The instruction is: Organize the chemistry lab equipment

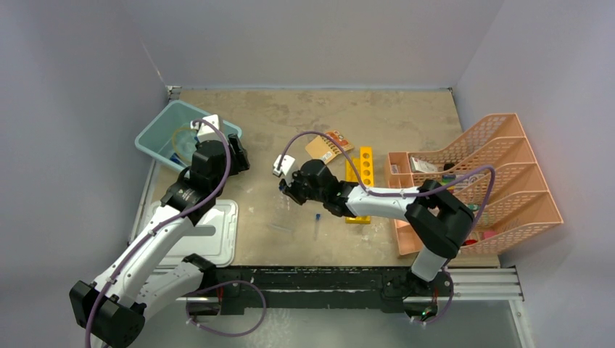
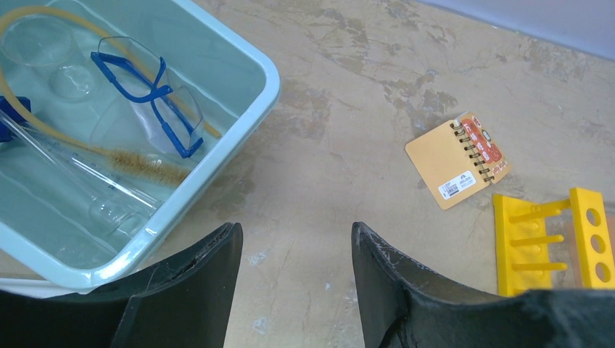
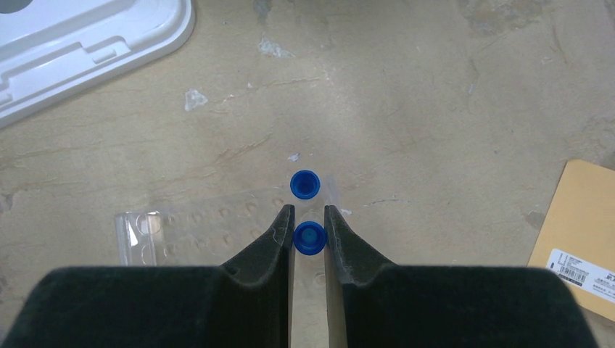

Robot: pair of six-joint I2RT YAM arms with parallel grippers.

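Observation:
My right gripper [image 3: 309,217] is shut on the blue cap of a small clear tube [image 3: 309,238], held upright over a clear plastic tube rack [image 3: 145,235] lying on the table. A second blue-capped tube [image 3: 305,184] stands just beyond the fingertips. In the top view the right gripper [image 1: 291,191] hangs mid-table, and another blue-capped tube [image 1: 317,217] lies to its lower right. My left gripper [image 2: 296,239] is open and empty above bare table beside the teal bin [image 2: 254,109]. A yellow rack [image 1: 360,185] lies under the right forearm.
The teal bin holds blue safety glasses [image 2: 156,101], a thin brush [image 2: 141,163], yellow tubing and clear glassware. A small spiral notebook [image 2: 457,159] lies near the yellow rack [image 2: 551,243]. A white lid [image 1: 210,232] sits front left, the salmon-pink organiser [image 1: 486,181] at right.

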